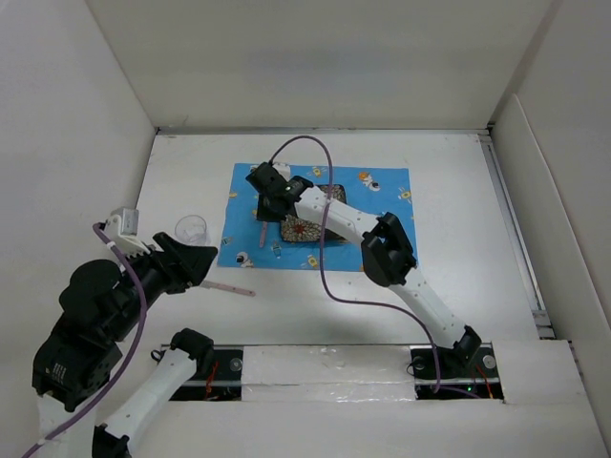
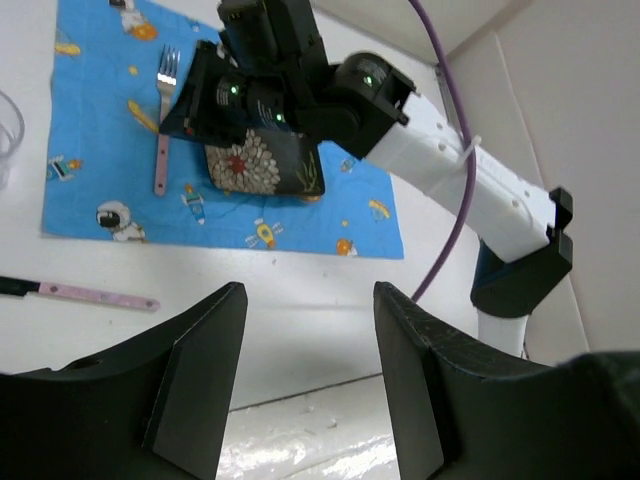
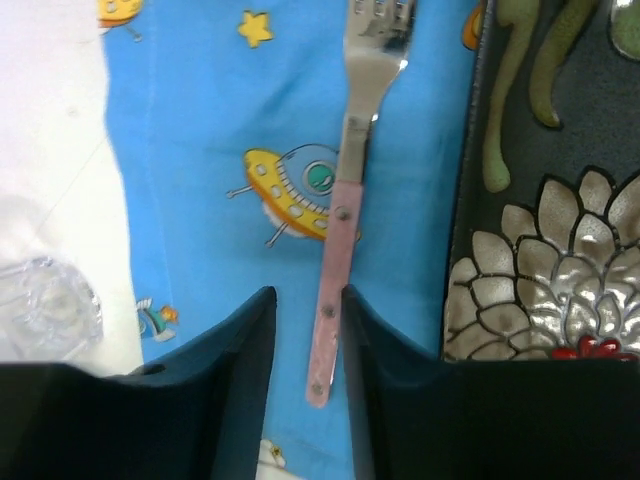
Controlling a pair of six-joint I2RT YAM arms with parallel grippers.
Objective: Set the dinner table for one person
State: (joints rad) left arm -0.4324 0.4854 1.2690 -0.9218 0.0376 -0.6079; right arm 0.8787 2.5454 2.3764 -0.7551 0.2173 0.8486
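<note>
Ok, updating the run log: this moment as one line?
right gripper: open, straddling fork on placemat | left gripper: open, empty | knife: on dinner table

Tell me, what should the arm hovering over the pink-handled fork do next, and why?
Probably lift the right gripper straight up: its jaws stand open either side of the pink-handled metal fork, which already lies flat on the blue cartoon-print placemat beside the dark floral plate.
</note>
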